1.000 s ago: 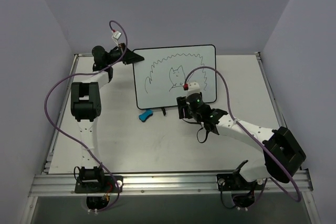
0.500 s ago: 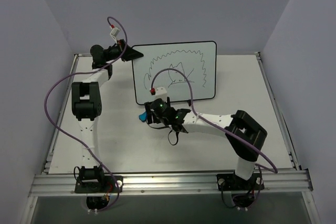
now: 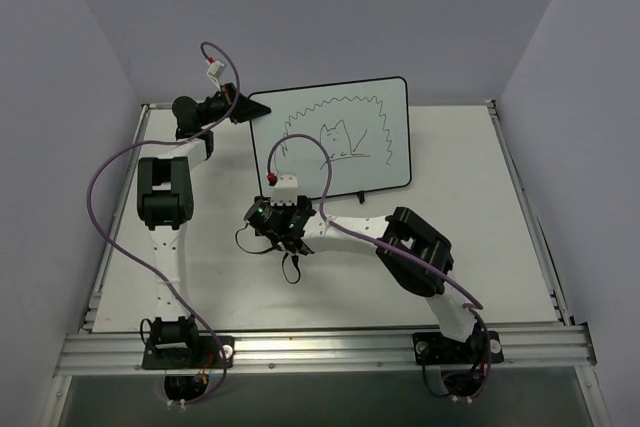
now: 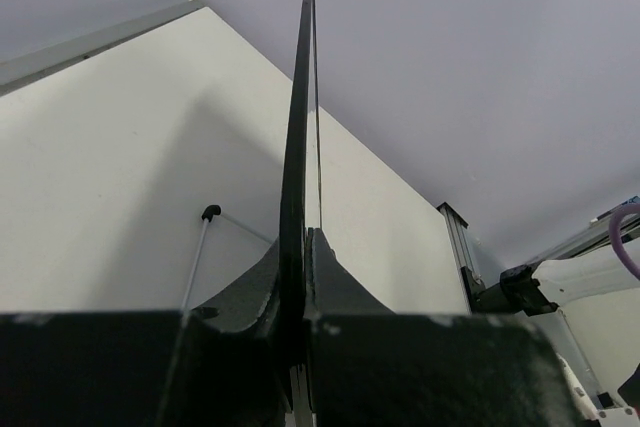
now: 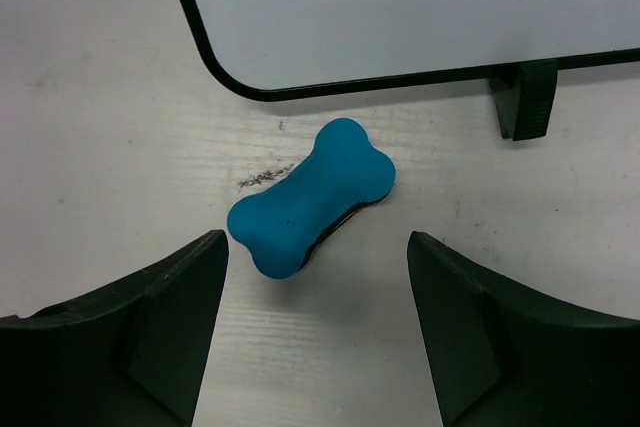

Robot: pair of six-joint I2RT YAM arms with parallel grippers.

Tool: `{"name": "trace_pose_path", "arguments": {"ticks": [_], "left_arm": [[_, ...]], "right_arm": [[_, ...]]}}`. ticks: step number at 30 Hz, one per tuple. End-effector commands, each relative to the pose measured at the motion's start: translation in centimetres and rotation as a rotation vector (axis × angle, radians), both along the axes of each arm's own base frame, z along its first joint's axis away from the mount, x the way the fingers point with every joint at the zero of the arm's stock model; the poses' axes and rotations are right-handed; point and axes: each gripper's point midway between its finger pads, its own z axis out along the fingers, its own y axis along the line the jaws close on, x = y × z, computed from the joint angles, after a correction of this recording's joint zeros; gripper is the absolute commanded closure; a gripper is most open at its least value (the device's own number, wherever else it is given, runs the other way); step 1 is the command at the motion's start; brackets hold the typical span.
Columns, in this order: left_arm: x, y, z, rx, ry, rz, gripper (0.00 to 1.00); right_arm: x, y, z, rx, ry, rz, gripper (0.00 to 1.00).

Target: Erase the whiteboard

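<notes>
White table (image 3: 480, 247) under both arms. Whiteboard (image 3: 345, 147) upright, black cat sketch and zigzag line on face. It stands just beyond right gripper, with left edge pinched inside left gripper. Left gripper (image 4: 303, 247) clenched on whiteboard edge, board seen edge-on between fingers. Right gripper (image 5: 315, 247) released, fingers spread wide, pointing down at table. Blue bone-shaped eraser (image 5: 310, 197) flat on table, framed by spread fingers, touching neither, lying diagonal just short of board's lower corner. Black board foot (image 5: 525, 97) ahead-right of right gripper.

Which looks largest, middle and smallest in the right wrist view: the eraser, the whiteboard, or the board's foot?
1. whiteboard, though only its lower part shows
2. eraser
3. foot, clearly the smallest
</notes>
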Motion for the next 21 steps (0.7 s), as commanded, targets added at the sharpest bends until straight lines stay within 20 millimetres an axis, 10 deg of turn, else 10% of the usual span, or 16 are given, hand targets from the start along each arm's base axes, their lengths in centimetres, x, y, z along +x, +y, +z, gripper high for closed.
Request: {"name": "trace_pose_path", "arguments": {"ticks": [1,21], "left_arm": [[-0.5,0.7,4.6,-0.022,-0.334,0.073,0.98],[-0.7,0.4,4.1,-0.019,-0.333,0.06,0.98]], "right_arm": [[0.8,-1.2,0.3,-0.007,-0.026,-0.131,0.32],[2.4,1.1,-0.7,0.013,-0.07,-0.197,0.37]]}}
